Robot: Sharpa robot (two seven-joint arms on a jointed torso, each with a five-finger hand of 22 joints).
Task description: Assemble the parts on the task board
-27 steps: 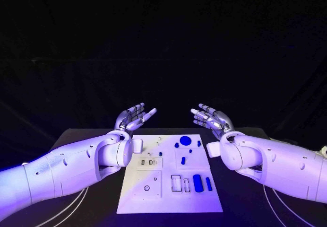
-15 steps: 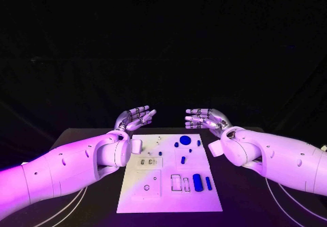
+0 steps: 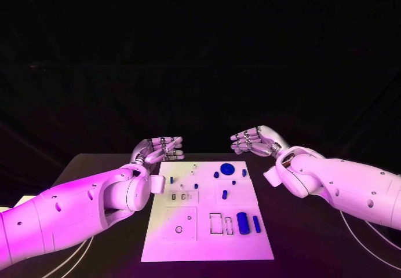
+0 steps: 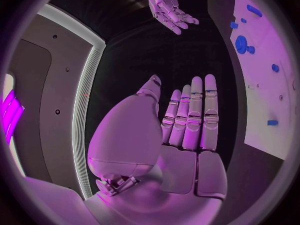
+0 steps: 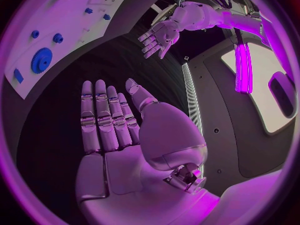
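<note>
The white task board (image 3: 209,246) lies in the middle of the black table. Blue parts rest on it: a round disc (image 3: 226,169) near the far edge, a slim piece (image 3: 225,196) in the middle, and a long bar (image 3: 242,223) beside a thinner one (image 3: 256,225) nearer me. My left hand (image 3: 160,148) hovers over the board's far left corner, and my right hand (image 3: 255,141) floats beyond the far right corner. Both are empty. In the wrist views the left hand (image 4: 184,127) and right hand (image 5: 115,127) have straight fingers lying side by side, with the board (image 4: 269,90) (image 5: 75,25) off to one side.
Black table surface runs along both sides of the board, and white cables (image 3: 83,255) trail near the front edge. A dark curtain closes off the back. A blue toothed disc (image 4: 241,44) (image 5: 42,60) sits among the smaller parts at the board's far end.
Both hands have turned over from raised palms with spread fingers to a more closed pose, fingers drawn together. The left hand has stayed near the board's far left corner.
</note>
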